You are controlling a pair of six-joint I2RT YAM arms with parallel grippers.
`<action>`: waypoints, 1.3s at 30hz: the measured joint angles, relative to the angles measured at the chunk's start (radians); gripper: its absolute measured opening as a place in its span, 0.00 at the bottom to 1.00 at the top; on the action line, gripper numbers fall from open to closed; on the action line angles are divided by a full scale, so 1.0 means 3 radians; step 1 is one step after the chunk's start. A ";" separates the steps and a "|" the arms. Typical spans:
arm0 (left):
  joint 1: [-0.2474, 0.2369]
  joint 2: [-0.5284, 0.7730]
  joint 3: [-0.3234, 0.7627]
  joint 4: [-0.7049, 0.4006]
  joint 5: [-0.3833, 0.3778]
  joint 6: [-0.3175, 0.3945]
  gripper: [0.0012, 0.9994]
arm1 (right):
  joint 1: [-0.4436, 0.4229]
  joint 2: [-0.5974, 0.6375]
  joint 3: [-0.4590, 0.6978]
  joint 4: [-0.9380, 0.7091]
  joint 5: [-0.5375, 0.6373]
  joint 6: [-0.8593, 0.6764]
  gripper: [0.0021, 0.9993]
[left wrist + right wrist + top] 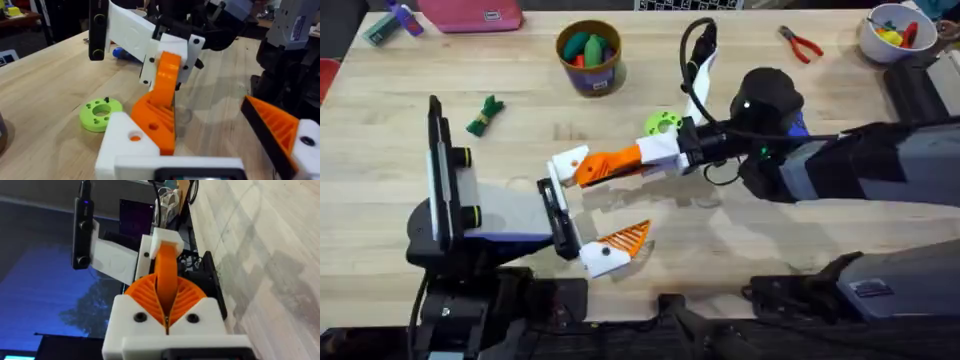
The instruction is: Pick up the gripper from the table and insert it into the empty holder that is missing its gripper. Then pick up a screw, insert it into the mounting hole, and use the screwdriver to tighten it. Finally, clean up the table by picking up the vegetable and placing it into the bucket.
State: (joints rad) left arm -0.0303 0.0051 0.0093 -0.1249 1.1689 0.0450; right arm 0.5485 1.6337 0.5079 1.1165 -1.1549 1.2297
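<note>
Step in hand: first step, seating the small orange wedge-shaped plastic finger (592, 170) into the white blocky plastic holder (565, 163) on the left arm.
Right gripper (625, 160): clamped on the orange finger, ribbed pads on both its sides; the far end of the finger is at the holder's mouth.
Left gripper (590, 205): spread wide, nothing between its sides; its other side carries its own orange tip (625, 238).
Fit: the orange finger touches the holder; whether it is fully home I cannot tell.
Next move, as I judge: press straight in until the holes line up, then let go without dragging it out. Screw and driver follow.
Blue pen-shaped screwdriver (120, 52): on the bench beyond the right gripper, partly hidden.
Round bucket with yellow-brown rim (588, 72): well beyond both grippers; holds green and orange-red toy pieces.
White bowl (876, 45): far off behind the right arm, yellow and red items inside.
Dark-green leafy toy vegetable (485, 115): loose on the bench (380, 150), beyond the left gripper, apart from the bucket; not yet cleared.
</note>
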 joint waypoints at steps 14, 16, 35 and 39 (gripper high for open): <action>0.0001 0.0001 0.0000 0.0006 -0.0035 0.0038 0.99 | 0.0097 0.0000 0.0248 -0.0410 0.0107 0.0056 0.01; 0.0001 0.0000 0.0000 0.0006 -0.0035 0.0040 0.99 | 0.0103 0.0000 0.0250 -0.0411 0.0111 0.0038 0.01; 0.0008 0.0001 0.0000 0.0006 -0.0050 0.0047 0.99 | 0.0179 0.0060 0.0292 -0.0384 0.0212 0.0031 0.01; 0.0008 0.0000 0.0000 0.0006 -0.0050 0.0047 0.99 | 0.0179 0.0060 0.0292 -0.0384 0.0214 0.0076 0.01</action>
State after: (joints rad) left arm -0.0280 0.0051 0.0093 -0.1230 1.1538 0.0589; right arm 0.6022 1.6516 0.5957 1.0012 -1.0908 1.2526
